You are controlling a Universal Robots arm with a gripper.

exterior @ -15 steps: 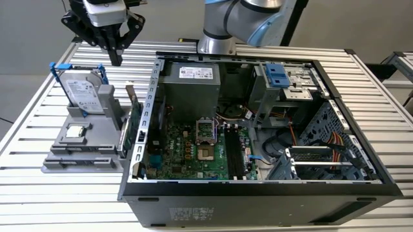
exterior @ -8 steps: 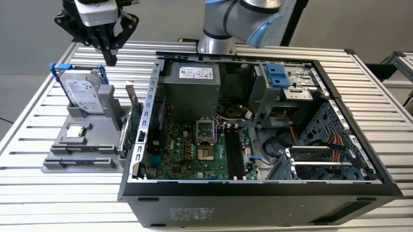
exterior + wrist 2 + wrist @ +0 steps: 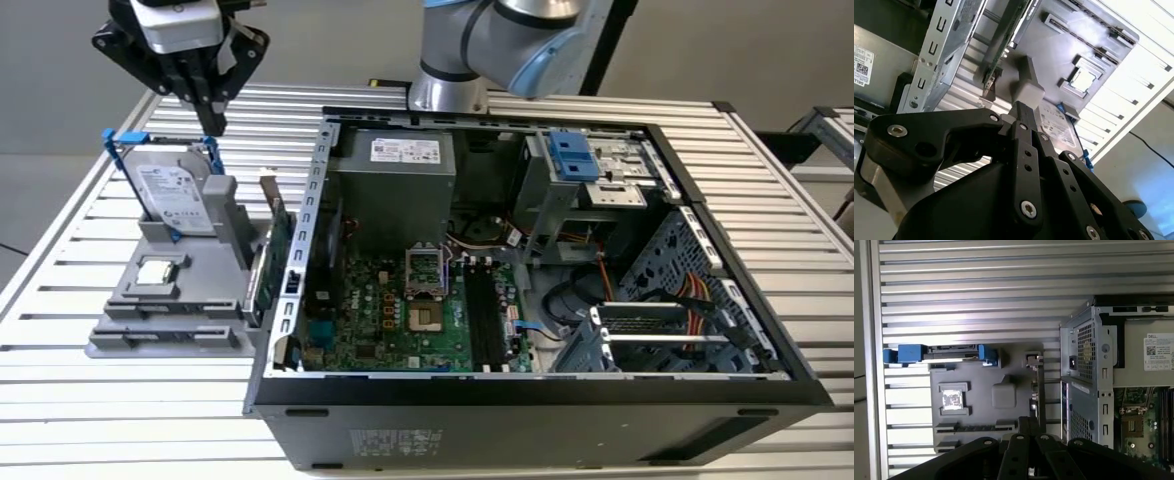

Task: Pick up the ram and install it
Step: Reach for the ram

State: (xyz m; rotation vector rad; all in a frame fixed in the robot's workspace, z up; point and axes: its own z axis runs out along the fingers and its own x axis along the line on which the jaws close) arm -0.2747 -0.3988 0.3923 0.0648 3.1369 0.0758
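At the exterior view's left, your fingers [image 3: 212, 116] hang pressed together, empty, above the grey holder [image 3: 180, 310] on the worktop [image 3: 80, 400]. The ram [image 3: 976, 428] stands on edge in that holder, beside the open computer case [image 3: 534, 420].

the exterior view's top edge cuts off the arm [image 3: 494, 45] and the top of the gripper [image 3: 214, 124]. in the first wrist view the gripper's dark links hide the near end of the holder [image 3: 984, 371] and of the card [image 3: 1040, 390]. in the second wrist view the fingers [image 3: 1024, 137] cover part of the drive [image 3: 1058, 125].
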